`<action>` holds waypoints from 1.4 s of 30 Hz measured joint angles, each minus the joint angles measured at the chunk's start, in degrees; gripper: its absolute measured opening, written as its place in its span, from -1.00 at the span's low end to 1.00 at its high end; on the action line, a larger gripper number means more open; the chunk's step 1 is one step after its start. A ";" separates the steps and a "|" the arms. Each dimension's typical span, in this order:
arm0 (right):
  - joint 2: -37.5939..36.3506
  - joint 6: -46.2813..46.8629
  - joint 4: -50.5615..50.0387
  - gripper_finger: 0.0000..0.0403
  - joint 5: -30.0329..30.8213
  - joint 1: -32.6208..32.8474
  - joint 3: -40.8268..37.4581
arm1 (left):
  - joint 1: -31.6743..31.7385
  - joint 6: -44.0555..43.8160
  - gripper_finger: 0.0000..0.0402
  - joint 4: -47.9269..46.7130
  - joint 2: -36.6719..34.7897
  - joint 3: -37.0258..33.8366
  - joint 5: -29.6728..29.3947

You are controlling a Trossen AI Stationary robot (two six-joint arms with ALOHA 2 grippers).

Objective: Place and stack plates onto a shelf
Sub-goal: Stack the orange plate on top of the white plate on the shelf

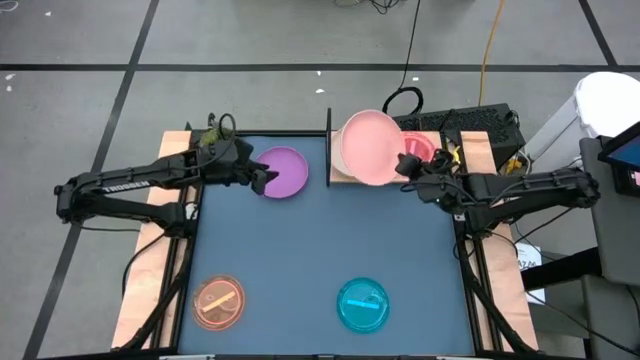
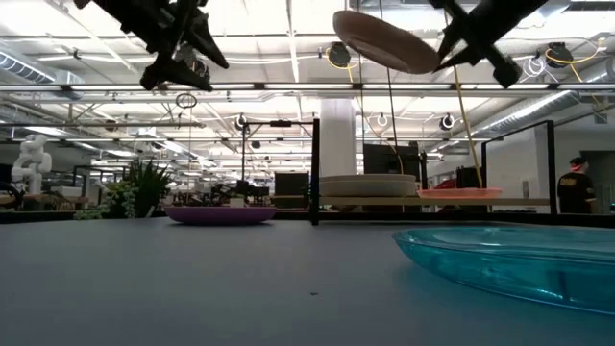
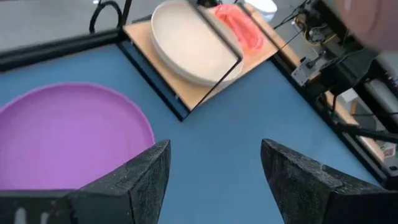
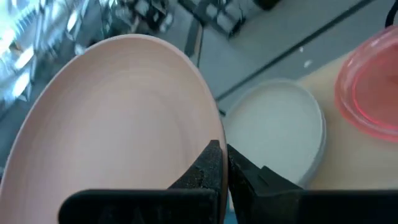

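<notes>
My right gripper is shut on a pink plate that it holds in the air over the shelf, a light wooden board with a thin black upright panel. On the board rest a cream plate and a magenta dish. A purple plate lies flat on the blue mat, left of the panel. My left gripper hangs open, high above that plate's left edge. An orange dish and a cyan dish lie near the mat's front. My right gripper pinches the pink plate's rim between its two fingers, on the plate's right side. The fingers come at it from the table's right, nearly level. The plate is lifted clear, high above the cream plate, and tilted.
A black cable loop and a dark device lie behind the shelf. White equipment stands off the table's right. Bare mat lies between the purple plate and the two front dishes.
</notes>
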 joint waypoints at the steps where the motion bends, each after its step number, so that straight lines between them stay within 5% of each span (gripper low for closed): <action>1: 0.04 -1.18 2.82 -1.00 0.20 -0.68 -1.05 | -0.25 -0.43 0.26 0.03 0.00 -0.56 0.04; 9: 1.11 -17.33 16.37 -1.00 0.26 -8.30 -1.66 | -2.12 -3.47 0.26 2.34 0.00 -2.93 2.86; 27: 6.83 -19.87 4.30 -1.00 -14.68 -27.18 -1.62 | -2.19 -2.80 0.26 5.89 0.00 -2.95 1.15; 42: 20.21 -25.12 13.33 -1.00 -23.17 -33.10 -1.60 | -2.19 -2.32 0.26 5.77 0.00 -2.95 -0.28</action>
